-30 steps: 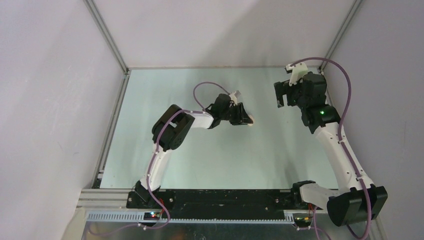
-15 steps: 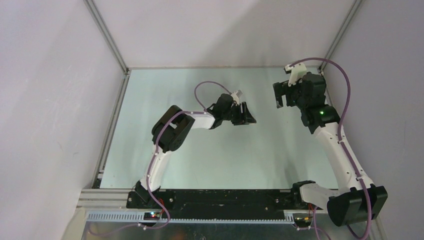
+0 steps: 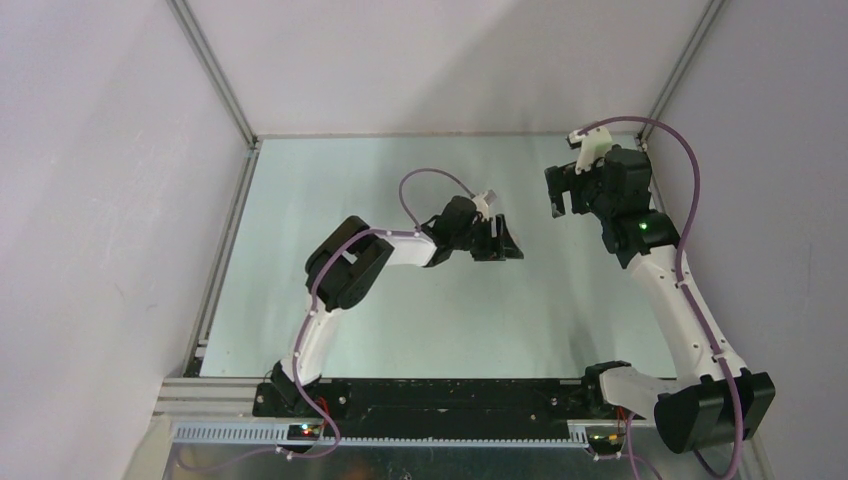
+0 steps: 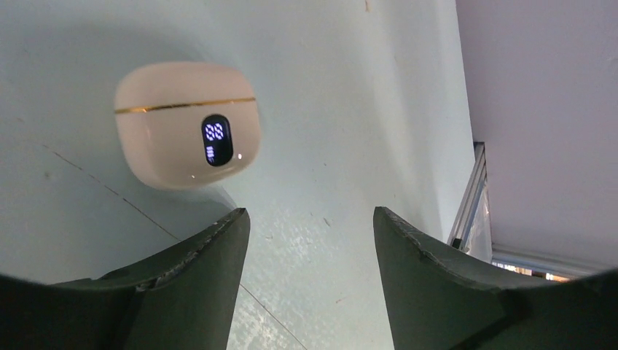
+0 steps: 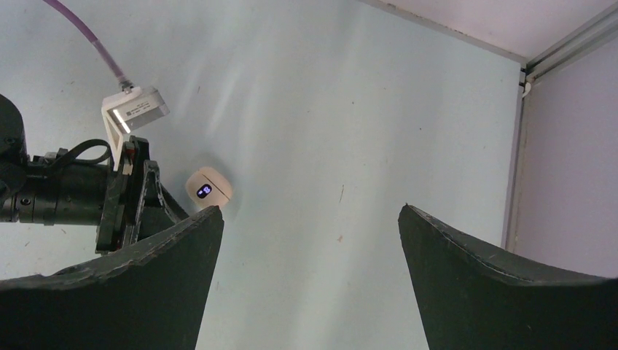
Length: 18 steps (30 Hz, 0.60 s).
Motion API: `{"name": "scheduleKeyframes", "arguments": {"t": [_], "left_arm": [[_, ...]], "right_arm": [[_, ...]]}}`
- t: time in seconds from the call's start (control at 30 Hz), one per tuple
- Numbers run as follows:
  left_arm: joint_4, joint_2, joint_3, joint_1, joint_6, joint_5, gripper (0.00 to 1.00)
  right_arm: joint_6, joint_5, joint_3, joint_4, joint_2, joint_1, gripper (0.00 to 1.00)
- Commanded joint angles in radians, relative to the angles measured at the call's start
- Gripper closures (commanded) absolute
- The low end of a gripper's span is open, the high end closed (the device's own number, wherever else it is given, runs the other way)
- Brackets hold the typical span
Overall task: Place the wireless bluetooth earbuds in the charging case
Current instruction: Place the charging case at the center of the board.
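While the off-white charging case (image 4: 186, 124) lies shut on the pale green surface (image 4: 350, 109), a thin gold seam runs across its rounded shell. A small dark display on its face glows with two digits and a stack of bars. The case sits about midway between the near and far edges of the surface, somewhat nearer the right edge than the left. In the top view the left pincer hides it.

The left pincer (image 4: 310, 219) is held low over the surface, its dark fingers spread wide with nothing between them. The case lies just ahead of the left-hand finger's tip, off to one side of the gap rather than inside it. Seen from the right wrist, the case (image 5: 208, 188) shows just beyond the tips of the left pincer (image 5: 149, 197), below a white camera bracket (image 5: 135, 109) and its purple cable (image 5: 91, 40).

The right pincer (image 5: 310, 215) is raised above the surface near the far right corner, well apart from the case. Its fingers are also open and empty, and they point back towards the middle of the surface. An aluminium frame rail (image 5: 514, 146) borders the right edge, where the surface meets a pale wall (image 5: 568, 182).
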Motion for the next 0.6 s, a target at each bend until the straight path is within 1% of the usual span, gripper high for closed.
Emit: {"name": "scheduleKeyframes", "arguments": {"t": [0.0, 0.17, 0.23, 0.27, 0.33, 0.37, 0.4, 0.43, 0.53, 0.57], "left_arm": [[-0.088, -0.042, -0.055, -0.013, 0.028, -0.015, 0.28], [-0.082, -0.074, -0.074, -0.013, 0.053, -0.010, 0.25], [-0.084, -0.093, -0.068, -0.013, 0.080, 0.019, 0.24], [-0.090, -0.101, -0.064, -0.010, 0.097, 0.055, 0.22], [-0.129, -0.146, -0.070, 0.000, 0.183, 0.093, 0.09], [-0.159, -0.183, -0.077, 0.006, 0.262, 0.116, 0.03], [-0.179, -0.204, -0.099, 0.023, 0.304, 0.125, 0.02], [-0.212, -0.249, -0.126, 0.033, 0.379, 0.134, 0.01], [-0.277, -0.340, -0.195, 0.113, 0.495, 0.163, 0.01], [-0.358, -0.387, -0.201, 0.146, 0.564, 0.183, 0.01]], "right_arm": [[0.009, -0.013, 0.000, 0.028, -0.033, 0.000, 0.05], [0.010, -0.014, -0.002, 0.029, -0.039, 0.000, 0.05], [0.010, -0.015, -0.001, 0.028, -0.039, 0.000, 0.05], [0.010, -0.016, 0.000, 0.028, -0.039, 0.000, 0.05], [0.010, -0.019, -0.002, 0.027, -0.045, 0.000, 0.05], [0.010, -0.023, 0.000, 0.025, -0.047, 0.000, 0.04], [0.010, -0.024, -0.002, 0.025, -0.054, -0.001, 0.04], [0.011, -0.026, -0.002, 0.025, -0.058, -0.001, 0.02], [0.016, -0.024, -0.001, 0.028, -0.082, 0.001, 0.01], [0.017, -0.023, -0.001, 0.028, -0.090, 0.001, 0.01]]}}
